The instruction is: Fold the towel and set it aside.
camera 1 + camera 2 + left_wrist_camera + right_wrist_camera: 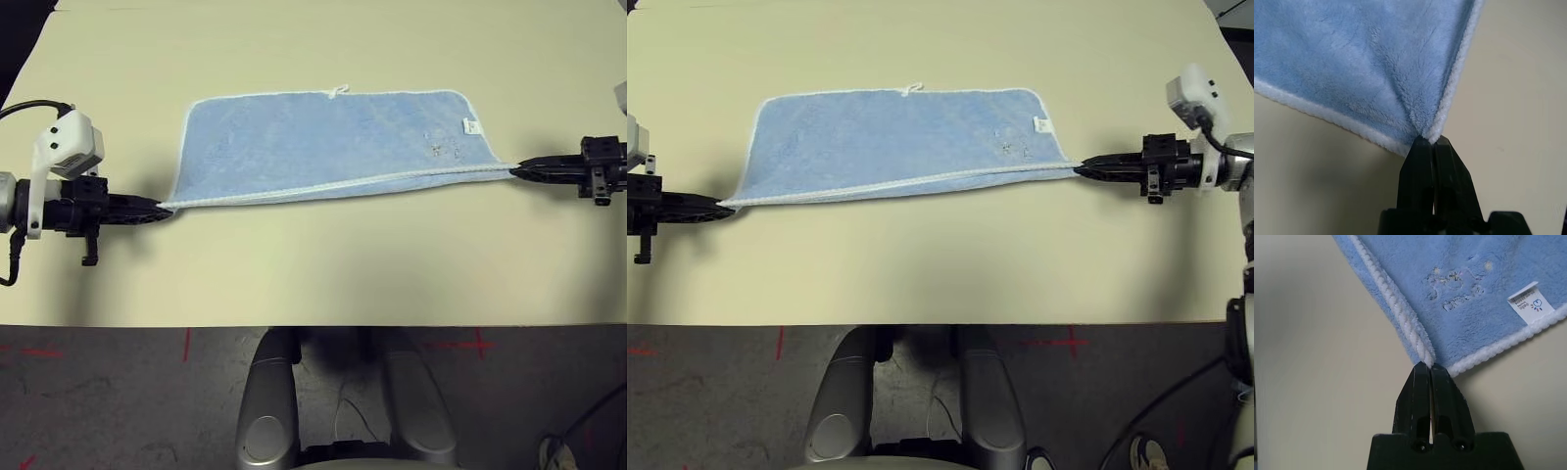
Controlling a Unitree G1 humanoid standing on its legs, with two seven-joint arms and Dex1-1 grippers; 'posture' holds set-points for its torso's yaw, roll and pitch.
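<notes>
Jaws of left gripper (162,208) clamped on towel (323,147) near-left corner; right gripper (1083,169) jaws pinched on near-right corner. Towel in upper centre of frame, near edge pulled taut, far edge resting on surface (313,274). Fold apparently just beginning; setting aside still pending. Cloth light blue, white edging, small white tag (1530,302), faint dark marks.

Black hands (162,208) — white wrist cameras (69,145)

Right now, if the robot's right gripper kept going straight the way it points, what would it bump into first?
The towel. The right gripper points across the table along the near edge, jaws shut on that corner. Further along that line sits the left gripper, as far as depth shows.
</notes>
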